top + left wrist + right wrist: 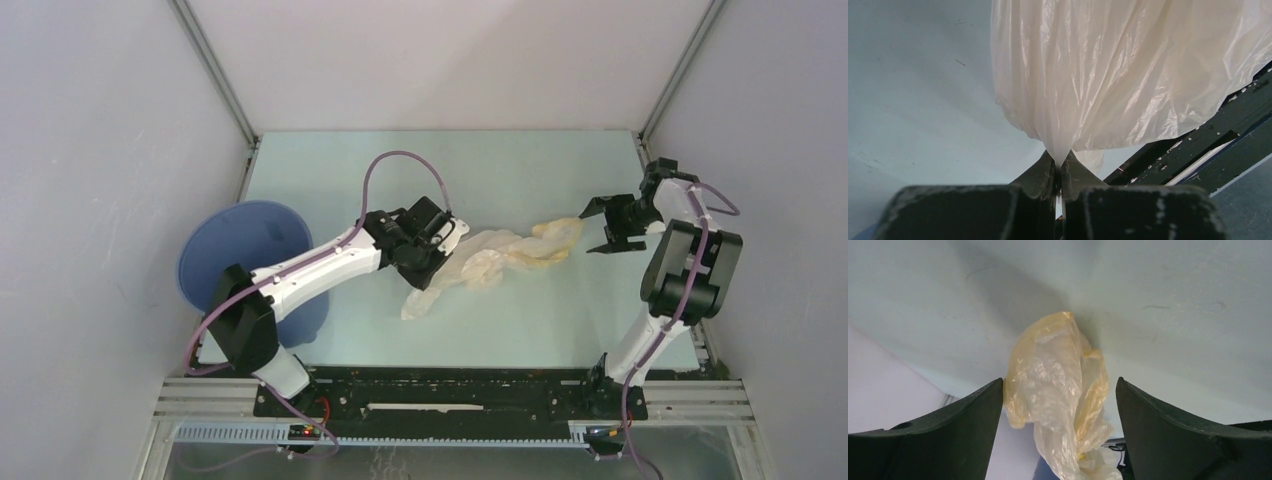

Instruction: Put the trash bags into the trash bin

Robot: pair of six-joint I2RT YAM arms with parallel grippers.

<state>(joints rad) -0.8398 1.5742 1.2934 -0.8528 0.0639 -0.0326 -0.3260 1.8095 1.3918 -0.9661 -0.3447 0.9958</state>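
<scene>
A wrinkled cream trash bag [495, 258] stretches across the middle of the table, its yellowish end [560, 238] to the right. My left gripper [432, 240] is shut on the bag's left part; in the left wrist view the film [1128, 70] fans out from the closed fingertips [1060, 162]. My right gripper [604, 225] is open just right of the yellowish end; in the right wrist view that end [1060, 385] sits between the spread fingers [973, 410] without being pinched. The blue trash bin [250, 262] stands at the left edge, partly hidden by my left arm.
Grey enclosure walls stand on three sides. The pale table [500, 170] ends at a black base rail [450, 392] along the near edge, which also shows in the left wrist view [1218, 140].
</scene>
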